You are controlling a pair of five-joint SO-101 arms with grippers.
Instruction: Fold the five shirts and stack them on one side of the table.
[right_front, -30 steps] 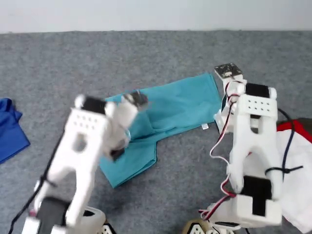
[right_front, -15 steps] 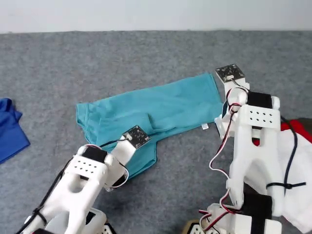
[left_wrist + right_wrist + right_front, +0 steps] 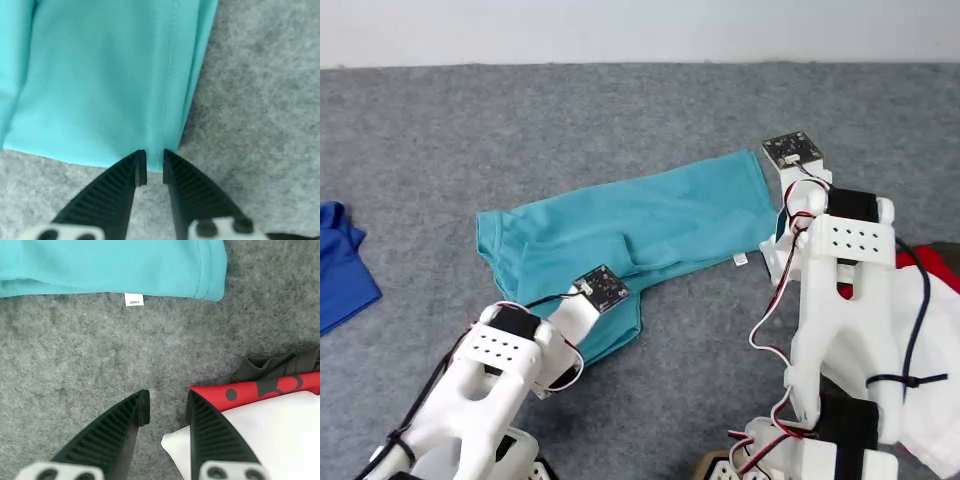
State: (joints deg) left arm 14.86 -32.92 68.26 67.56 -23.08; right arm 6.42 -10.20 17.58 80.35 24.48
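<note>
Grey felt covers the table (image 3: 440, 130). The left gripper (image 3: 150, 165) has its jaws a sliver apart at the near hem of the teal shirt (image 3: 100, 75), which lies half-spread mid-table, and grips nothing. The right gripper (image 3: 166, 407) hangs part open and empty over felt beside the white-and-red shirt (image 3: 260, 440). I'd worry about a shallow pinch catching one layer or slipping off, dragging the fold askew.

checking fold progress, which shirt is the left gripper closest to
The teal shirt mid-table: the left gripper is at its hem. The blue shirt lies far off, the white shirt by the right arm.
</note>
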